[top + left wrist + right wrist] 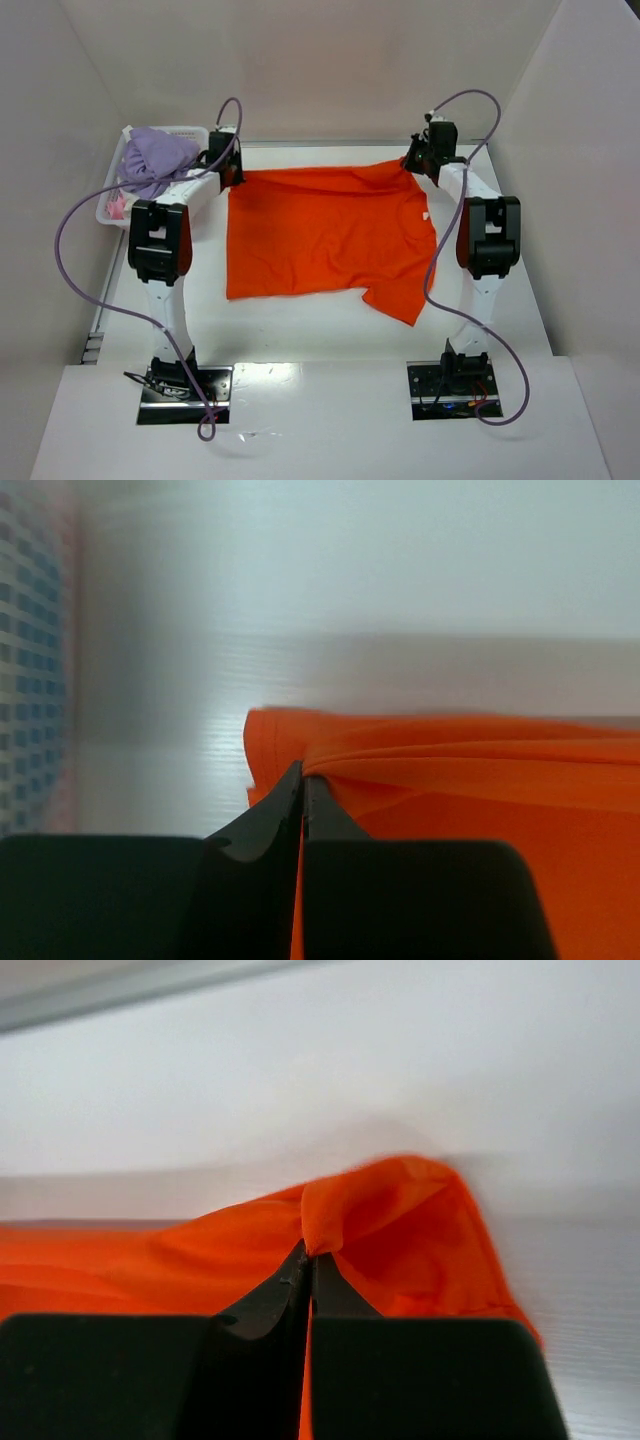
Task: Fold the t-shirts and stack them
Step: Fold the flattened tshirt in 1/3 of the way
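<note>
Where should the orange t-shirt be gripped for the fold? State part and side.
Its two far corners, one per hand, coming down from above. The orange t-shirt is spread out with its far edge held up off the table, so the two corners lift that edge evenly. The left hand and right hand are shut there.

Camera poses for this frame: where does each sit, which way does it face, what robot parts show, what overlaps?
Top external: above and behind the bases, facing down and forward over the white table; shows the vivid orange cloth t-shirt, white plastic lattice basket, both arms, left gripper and right gripper at the shirt's far corners.
Left wrist: on that wrist, facing along its shut black fingers, which pinch the shirt's edge.
Right wrist: on that wrist, same framing; fingers pinch a raised orange fold.
Shared: all three show the shirt.
</note>
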Robot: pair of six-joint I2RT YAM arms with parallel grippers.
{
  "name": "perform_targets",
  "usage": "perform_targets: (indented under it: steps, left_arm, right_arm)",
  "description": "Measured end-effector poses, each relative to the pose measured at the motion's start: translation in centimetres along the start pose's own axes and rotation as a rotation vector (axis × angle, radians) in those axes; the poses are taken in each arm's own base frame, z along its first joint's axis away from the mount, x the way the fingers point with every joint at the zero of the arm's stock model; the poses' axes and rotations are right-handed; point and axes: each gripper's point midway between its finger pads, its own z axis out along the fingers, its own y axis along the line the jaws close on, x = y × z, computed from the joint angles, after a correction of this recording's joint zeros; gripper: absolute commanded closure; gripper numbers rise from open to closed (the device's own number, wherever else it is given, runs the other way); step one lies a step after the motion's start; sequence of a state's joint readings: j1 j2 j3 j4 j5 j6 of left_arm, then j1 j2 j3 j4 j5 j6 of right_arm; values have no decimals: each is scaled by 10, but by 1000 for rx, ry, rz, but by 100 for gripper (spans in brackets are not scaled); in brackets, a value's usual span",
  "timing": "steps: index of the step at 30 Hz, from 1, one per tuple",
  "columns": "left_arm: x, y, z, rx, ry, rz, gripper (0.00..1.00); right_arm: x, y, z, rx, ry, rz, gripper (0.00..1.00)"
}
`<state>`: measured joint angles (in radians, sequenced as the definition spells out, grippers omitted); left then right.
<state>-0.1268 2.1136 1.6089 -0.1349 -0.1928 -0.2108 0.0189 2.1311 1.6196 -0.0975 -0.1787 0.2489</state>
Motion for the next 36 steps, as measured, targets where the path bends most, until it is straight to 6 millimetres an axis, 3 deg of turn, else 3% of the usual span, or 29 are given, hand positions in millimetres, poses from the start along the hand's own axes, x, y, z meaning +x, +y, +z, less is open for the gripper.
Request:
perform_targets:
  steps: [4,8,13,19,25,31,36]
  left_arm:
    - [-37,28,-4,-16,-66,-48,100]
    - [-61,38,-19,7,-116,-68,100]
    - [-78,32,-35,41,-156,-32,100]
    - [-82,30,-39,53,-171,17,100]
    - [-76,6,-40,62,-168,104,100]
    - [-39,-25,-41,71,-101,176,100]
    - [-12,-18,-52,44,-37,180,100]
  right_arm:
    - [-51,21,-34,-29,-109,-20,100]
    - [-91,42,-69,-67,-206,-39,100]
    - [-108,51,-89,-77,-246,-47,100]
    - [-97,46,-95,-59,-226,-38,100]
    - [-66,26,-94,-14,-161,-4,100]
    - [-39,5,-97,33,-106,36,100]
    - [-9,-1,-101,47,-52,72,100]
